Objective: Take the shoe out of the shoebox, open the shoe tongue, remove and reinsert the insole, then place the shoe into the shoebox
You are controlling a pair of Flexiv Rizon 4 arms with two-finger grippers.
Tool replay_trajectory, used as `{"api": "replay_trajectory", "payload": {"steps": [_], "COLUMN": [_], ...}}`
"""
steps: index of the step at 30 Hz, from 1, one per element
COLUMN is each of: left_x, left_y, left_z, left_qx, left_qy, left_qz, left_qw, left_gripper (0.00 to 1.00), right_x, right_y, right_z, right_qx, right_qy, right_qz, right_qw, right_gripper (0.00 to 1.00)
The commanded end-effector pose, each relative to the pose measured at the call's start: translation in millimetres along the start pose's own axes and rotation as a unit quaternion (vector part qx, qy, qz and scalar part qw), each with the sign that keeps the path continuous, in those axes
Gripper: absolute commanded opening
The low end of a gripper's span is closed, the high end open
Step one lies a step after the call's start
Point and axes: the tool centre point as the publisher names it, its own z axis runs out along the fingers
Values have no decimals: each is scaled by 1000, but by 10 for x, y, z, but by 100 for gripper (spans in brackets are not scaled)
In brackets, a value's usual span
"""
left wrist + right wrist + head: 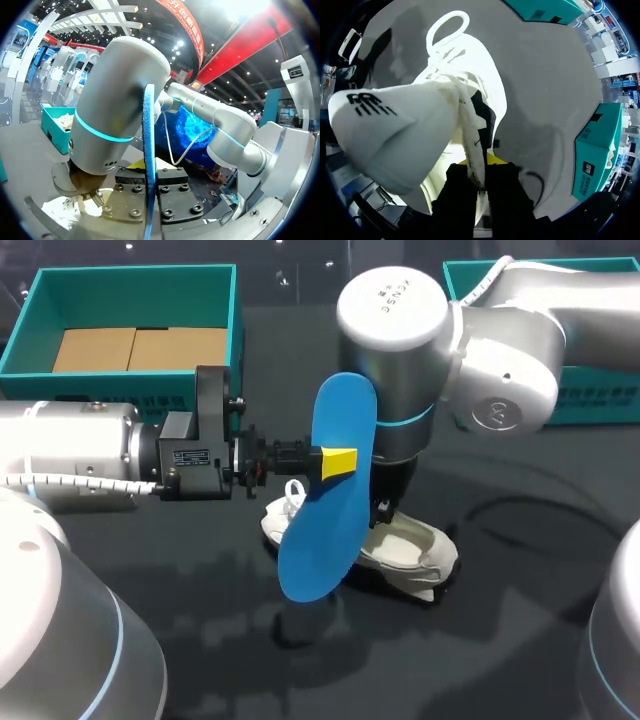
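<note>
Left gripper (338,462), in from the left and above the dark table (520,630): pinched narrow on a blue insole (330,490), one yellow-tipped finger against each face. Insole upright, slightly tilted, clear of the table, its lower end hanging in front of the white shoe (405,550). In the left wrist view, insole (148,150) edge-on as a thin blue blade, clamped between the finger plates of the left gripper (148,175), with the grey housing of the right arm (115,100) close behind it.

Right arm (500,350) in from the right, bent straight down over the shoe. Right gripper (383,508) closed tight on the shoe (470,90): in the right wrist view, black fingers (455,205) of the right gripper (476,172) meeting from two sides on a thin white strip of the upper. Hard to tell which part of the upper. Broad white tongue (380,130) folded outward beside the gripper, lace loop (447,25) ahead of it.

Shoe near the middle of the table, opening upward, outside the shoebox (100,385). Shoebox teal, open, at the far left corner, brown cardboard (135,348) on its floor, well apart from the shoe. Second teal box (590,400) at the far right, behind the right arm.
</note>
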Motion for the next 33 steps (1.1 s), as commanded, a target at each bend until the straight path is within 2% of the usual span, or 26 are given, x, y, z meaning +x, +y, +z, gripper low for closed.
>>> {"api": "replay_trajectory", "payload": {"steps": [1, 6, 13, 18, 27, 33], "left_x": [19, 19, 19, 19, 19, 19], "left_y": [23, 23, 23, 23, 23, 23], "left_z": [-1, -1, -1, -1, -1, -1], "left_qx": [2, 2, 2, 2, 2, 2], "left_qy": [-2, -2, -2, -2, -2, -2], "left_qz": [0, 0, 0, 0, 0, 0], "left_qw": [1000, 1000, 1000, 1000, 1000, 1000], "left_gripper": [0, 0, 0, 0, 0, 0], "right_x": [55, 102, 175, 217, 156, 123], "right_y": [39, 35, 59, 104, 81, 105], "right_z": [-55, -143, -153, -112, 34, 121], "right_qx": [-2, -4, -30, -53, -67, -74], "right_qy": [9, 21, 70, 104, 133, 149], "right_qz": [60, 149, 249, 290, 355, 365], "right_qw": [998, 989, 965, 950, 923, 916], "right_gripper": [0, 0, 0, 0, 0, 0]}}
